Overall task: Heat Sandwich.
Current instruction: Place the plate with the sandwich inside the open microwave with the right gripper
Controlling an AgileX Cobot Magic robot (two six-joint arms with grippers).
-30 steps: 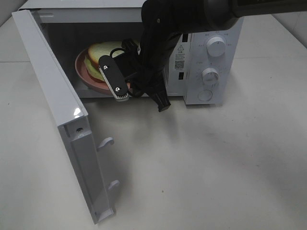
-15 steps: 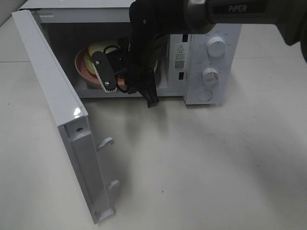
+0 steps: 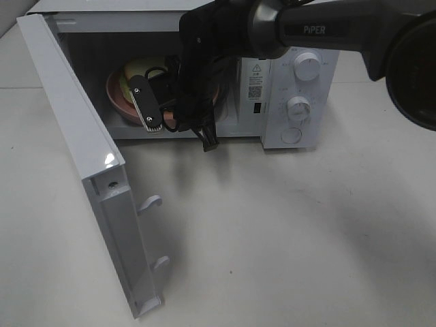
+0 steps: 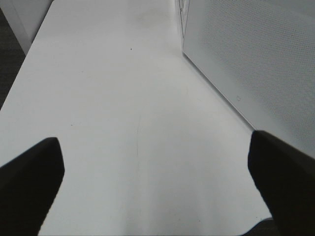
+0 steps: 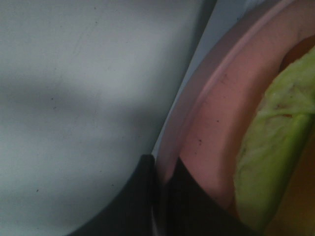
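Nearest me, the door (image 3: 75, 157) stands swung wide over the table (image 3: 286, 231). My left gripper (image 4: 155, 147) hangs above the bare tabletop with a dotted white panel (image 4: 256, 59) just beside it, jaws wide apart and holding nothing. My right arm reaches into the microwave (image 3: 300, 102). There the right gripper (image 5: 160, 172) has its jaws clamped on the rim of the pink plate (image 5: 206, 123). The sandwich (image 3: 139, 70) lies on that plate, inside the cavity, on its left side.
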